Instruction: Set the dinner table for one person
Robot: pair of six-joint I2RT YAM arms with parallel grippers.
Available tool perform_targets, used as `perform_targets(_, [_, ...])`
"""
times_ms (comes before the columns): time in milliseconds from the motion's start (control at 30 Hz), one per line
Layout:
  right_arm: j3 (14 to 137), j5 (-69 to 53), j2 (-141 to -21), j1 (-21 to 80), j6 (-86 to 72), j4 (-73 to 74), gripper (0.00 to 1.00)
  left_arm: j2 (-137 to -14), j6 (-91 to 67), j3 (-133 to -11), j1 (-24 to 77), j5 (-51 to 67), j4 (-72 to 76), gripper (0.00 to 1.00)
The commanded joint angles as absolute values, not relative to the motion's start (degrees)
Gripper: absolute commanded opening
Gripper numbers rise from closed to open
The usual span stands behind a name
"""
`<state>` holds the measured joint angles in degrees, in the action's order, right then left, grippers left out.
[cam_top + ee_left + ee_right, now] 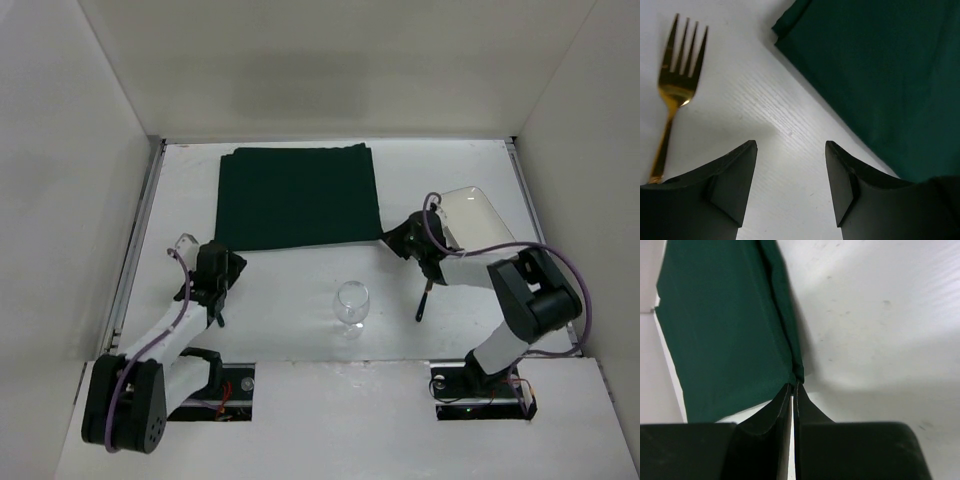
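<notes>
White counter (290, 300) bore a green placemat (298, 195); the right end effector (795, 387) pinched its corner shut, the left end effector (791, 146) gaped beside a gold fork (675, 85).

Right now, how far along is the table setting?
Early. Done: the green placemat lies on the dinner table, far centre. In hand: the right gripper is shut on the mat's near right corner; the left gripper hangs open over bare table beside the gold fork. Left: the white plate, wine glass, fork and a dark utensil all sit off the mat, unplaced.
</notes>
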<state>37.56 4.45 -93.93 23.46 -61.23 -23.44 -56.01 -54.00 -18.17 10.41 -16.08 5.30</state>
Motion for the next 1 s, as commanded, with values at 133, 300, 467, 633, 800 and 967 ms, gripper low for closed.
perform_targets(133, [28.23, 4.48, -83.68, 20.61, -59.07, -26.37, 0.07, -68.28, -55.72, -23.64, 13.84, -15.11, 15.81, 0.55])
perform_targets(300, [23.30, 2.90, -78.67, 18.68, -57.57, -24.70, 0.08, -72.07, -56.78, -24.08, 15.42, -15.73, 18.02, 0.50])
perform_targets(467, [19.87, 2.03, -74.54, 17.01, -56.60, -23.38, 0.08, -74.53, -56.87, -24.08, 16.21, -18.28, 17.84, 0.45])
perform_targets(633, [19.34, 1.32, -72.25, 16.57, -55.20, -21.28, 0.08, -76.03, -57.48, -23.47, 17.09, -19.86, 19.33, 0.24])
perform_targets(800, [17.58, 0.70, -70.41, 16.22, -54.58, -20.13, 0.08, -70.41, -56.08, -19.69, 18.32, -20.83, 19.60, 0.09])
perform_targets(967, [15.47, 0.88, -66.54, 16.39, -54.84, -17.15, 0.07, -65.75, -56.16, -17.14, 18.85, -20.83, 15.21, 0.07])
